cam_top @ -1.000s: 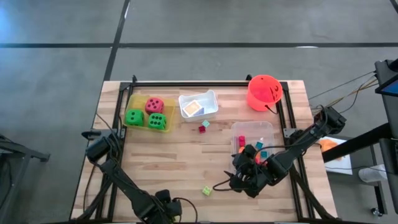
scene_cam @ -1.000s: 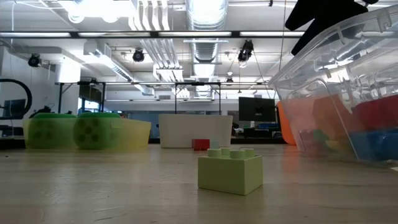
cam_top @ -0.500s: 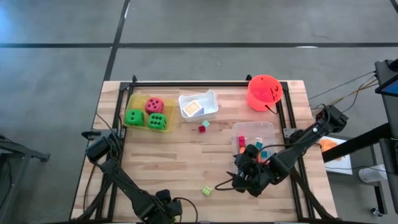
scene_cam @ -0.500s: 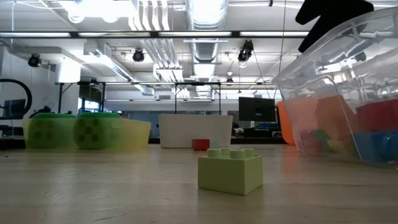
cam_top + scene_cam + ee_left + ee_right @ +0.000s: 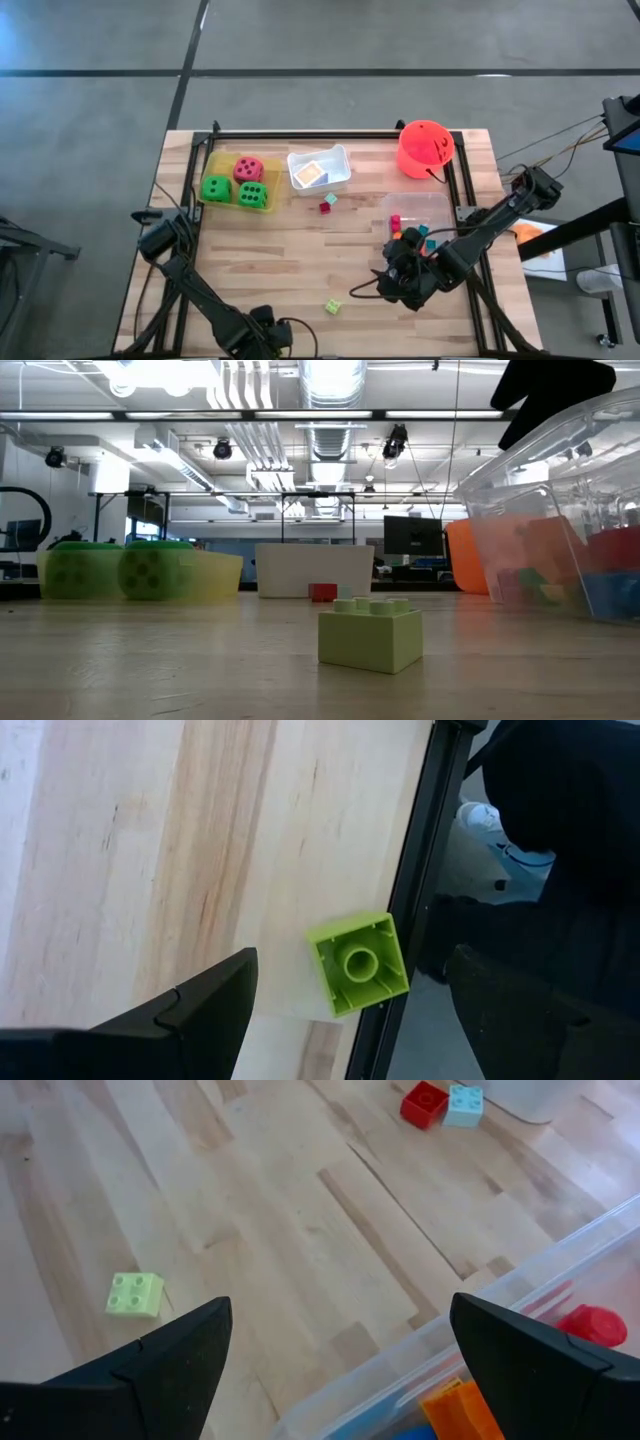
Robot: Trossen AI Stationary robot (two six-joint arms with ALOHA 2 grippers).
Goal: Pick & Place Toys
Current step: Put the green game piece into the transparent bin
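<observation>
Jaws of the right gripper stand wide and empty by the clear tray; left gripper, parked at the worktop's near edge, gapes too. A lime brick lies loose nearby: light, rigid, slick plastic, probably best pinched across flat sides.

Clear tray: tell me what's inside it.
The clear tray holds small bricks: red, orange, blue and teal show. The right hand and arm cover its near end, so anything there is hidden.
</observation>
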